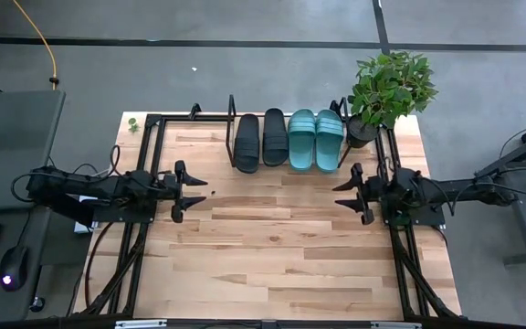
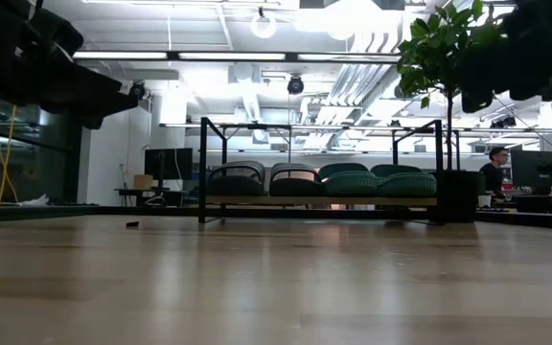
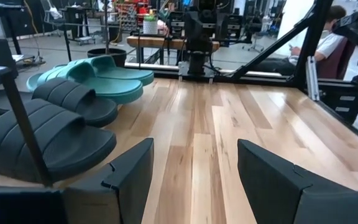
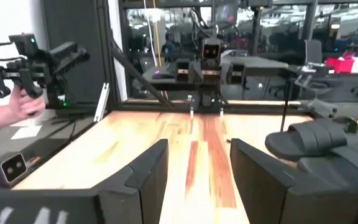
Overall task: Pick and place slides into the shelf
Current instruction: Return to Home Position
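Observation:
Two black slides (image 1: 260, 139) and two teal slides (image 1: 315, 139) lie side by side, soles down, on the shelf (image 1: 231, 117) at the table's far edge. The low view shows them in a row on the wooden board (image 2: 319, 200). In the left wrist view the black slides (image 3: 48, 124) lie nearer and the teal slides (image 3: 98, 73) farther. My left gripper (image 1: 193, 191) hovers open at the table's left side. My right gripper (image 1: 345, 193) hovers open at the right side. Each is apart from the shelf and holds nothing.
A potted plant (image 1: 386, 90) stands at the table's far right corner, beside the shelf's right end. A black tube frame (image 1: 144, 155) runs along the table's sides. Bare wooden tabletop (image 1: 272, 238) stretches between the grippers and toward the near edge. A person's hand (image 4: 14, 109) holds a device beyond the table.

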Robot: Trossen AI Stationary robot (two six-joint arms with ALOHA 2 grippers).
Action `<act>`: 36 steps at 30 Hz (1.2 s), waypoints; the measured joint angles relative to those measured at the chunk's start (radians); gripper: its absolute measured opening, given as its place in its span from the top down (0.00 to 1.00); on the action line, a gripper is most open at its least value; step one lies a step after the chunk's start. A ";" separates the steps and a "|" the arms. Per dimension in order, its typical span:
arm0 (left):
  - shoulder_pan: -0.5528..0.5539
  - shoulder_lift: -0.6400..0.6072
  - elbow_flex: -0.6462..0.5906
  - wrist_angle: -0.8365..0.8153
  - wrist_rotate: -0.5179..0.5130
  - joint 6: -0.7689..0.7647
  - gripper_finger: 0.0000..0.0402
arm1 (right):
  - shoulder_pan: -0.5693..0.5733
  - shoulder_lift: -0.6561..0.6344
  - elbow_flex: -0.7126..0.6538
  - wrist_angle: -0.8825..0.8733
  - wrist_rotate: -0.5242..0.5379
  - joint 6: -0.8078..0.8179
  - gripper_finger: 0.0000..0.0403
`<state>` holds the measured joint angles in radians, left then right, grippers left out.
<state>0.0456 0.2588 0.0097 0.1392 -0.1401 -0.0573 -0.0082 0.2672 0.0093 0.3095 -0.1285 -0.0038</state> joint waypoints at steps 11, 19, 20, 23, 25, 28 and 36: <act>0.000 0.000 0.000 -0.061 -0.012 0.001 0.46 | 0.000 0.000 0.000 -0.127 0.013 0.025 0.59; 0.000 0.000 0.000 -0.095 -0.056 0.005 0.46 | 0.002 0.003 0.009 -0.303 0.002 0.004 0.59; 0.000 0.000 0.000 -0.094 -0.056 0.005 0.46 | 0.002 0.006 0.013 -0.310 0.001 0.002 0.59; 0.000 0.000 0.000 -0.094 -0.055 0.005 0.46 | 0.002 0.006 0.020 -0.329 0.005 -0.001 0.59; 0.000 0.000 0.000 -0.094 -0.056 0.004 0.46 | 0.002 0.006 0.021 -0.337 0.017 0.003 0.59; 0.000 0.000 0.000 -0.094 -0.055 0.001 0.46 | 0.002 0.006 0.021 -0.340 0.029 0.005 0.59; 0.000 0.001 0.000 -0.093 -0.053 0.001 0.46 | 0.002 0.006 0.021 -0.345 0.058 0.026 0.59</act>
<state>0.0456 0.2600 0.0097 0.0460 -0.1936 -0.0563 -0.0059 0.2737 0.0307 -0.0357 -0.0704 0.0222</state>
